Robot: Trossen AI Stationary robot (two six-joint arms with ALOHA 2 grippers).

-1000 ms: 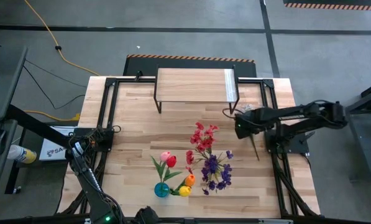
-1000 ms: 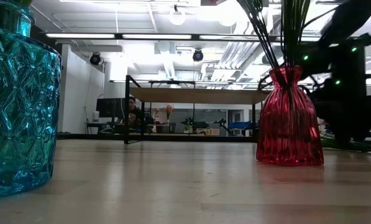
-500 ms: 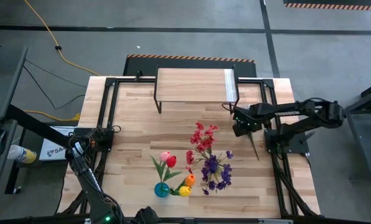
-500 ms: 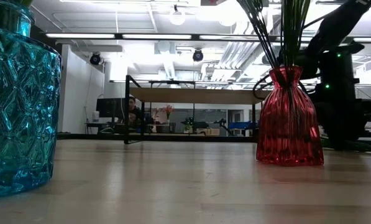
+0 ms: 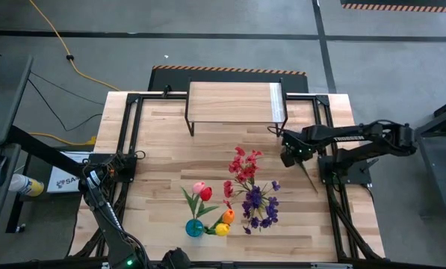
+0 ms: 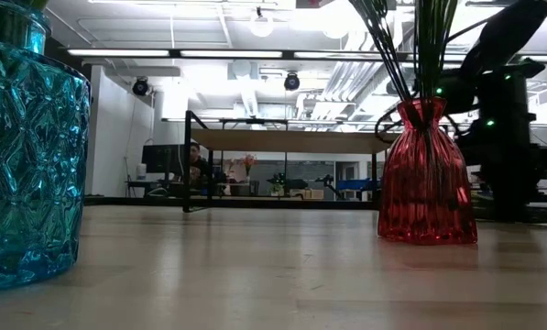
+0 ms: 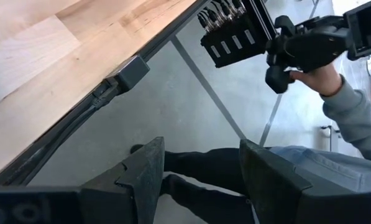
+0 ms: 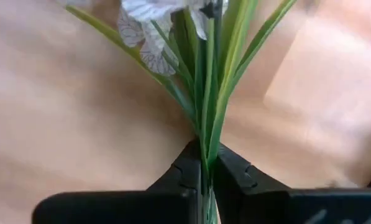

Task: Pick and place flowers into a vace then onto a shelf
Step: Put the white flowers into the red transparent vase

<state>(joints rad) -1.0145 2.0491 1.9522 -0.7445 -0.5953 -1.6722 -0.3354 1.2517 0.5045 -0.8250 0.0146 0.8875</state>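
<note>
Dark left gripper (image 7: 197, 180) parked off the bench's front-left corner, jaws spread, nothing between them; beyond it only floor and a person's hand (image 7: 316, 68) on a controller. Blue vase (image 5: 195, 228) near the front edge, left of centre, already loaded with pink, red, yellow and orange tulips (image 5: 206, 196). Just right of it, red and purple sprigs (image 5: 250, 188) fanning out over the red vase (image 6: 426, 174), mid-bench toward the front. Shelf (image 5: 234, 103) at the back edge, centred, top bare, nothing on it yet. Farther right, right gripper (image 5: 293, 153) low over the bench near the right edge, between shelf and red vase, jaws pressed together on the green stem of a white sprig (image 8: 205, 106), blossoms ahead of the fingertips.

Likely trouble from here: thin stem pinched about midway, so easy to swivel or slip out on the lift, blossom end drooping. Narrow neck of the red vase already crowded with stems, so a skewed approach liable to snag them or tip the vase. Long leaves splayed beside the stem apt to catch on the rim and block entry.
</note>
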